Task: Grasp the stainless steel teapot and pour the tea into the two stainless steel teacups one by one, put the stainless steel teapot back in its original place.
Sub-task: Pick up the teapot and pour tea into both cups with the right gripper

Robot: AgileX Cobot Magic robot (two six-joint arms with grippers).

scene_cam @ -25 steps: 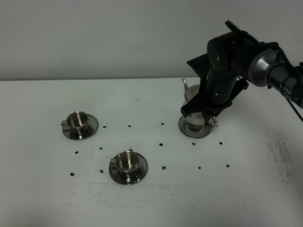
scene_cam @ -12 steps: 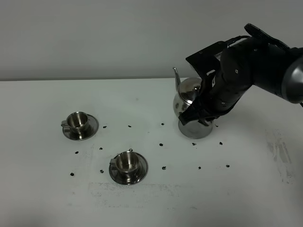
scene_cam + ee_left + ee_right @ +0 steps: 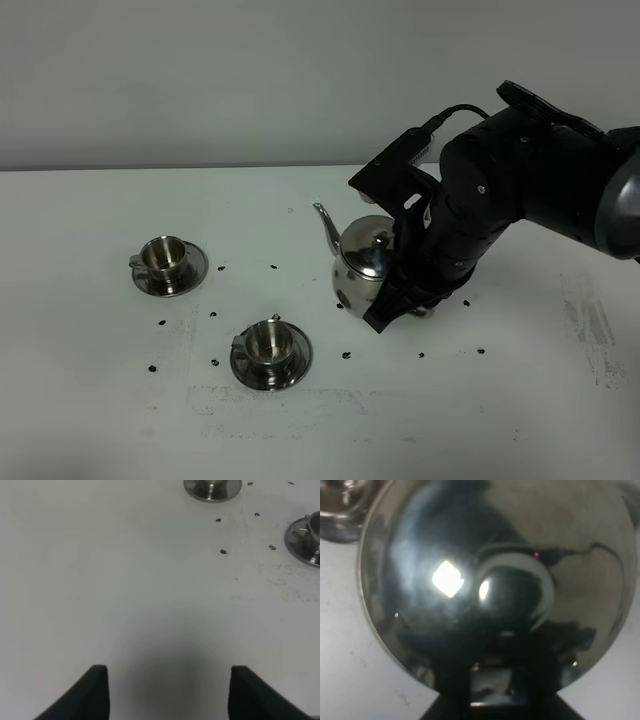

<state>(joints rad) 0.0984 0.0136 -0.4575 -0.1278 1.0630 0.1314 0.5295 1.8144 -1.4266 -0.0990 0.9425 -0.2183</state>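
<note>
The stainless steel teapot (image 3: 358, 262) hangs above the white table, a little right of centre, with its thin spout (image 3: 325, 225) pointing left. My right gripper (image 3: 398, 290) is shut on its handle side, and the black arm hides the handle. In the right wrist view the teapot's shiny body (image 3: 495, 580) fills the frame above the gripper (image 3: 490, 695). One teacup (image 3: 165, 258) sits on its saucer at the left. The other teacup (image 3: 269, 345) stands nearer the front, left of the teapot and below its spout. My left gripper (image 3: 167, 695) is open over bare table, with both saucers (image 3: 212, 487) (image 3: 302, 537) far from it.
Small black specks (image 3: 343, 303) lie scattered on the white table (image 3: 100, 420) around the cups and under the teapot. A scuffed grey patch (image 3: 595, 330) marks the right side. A grey wall stands behind the table.
My right arm has lifted the teapot from the back right of the table. It has carried it left and toward the front, closer to the nearer teacup. The cups have not moved.
</note>
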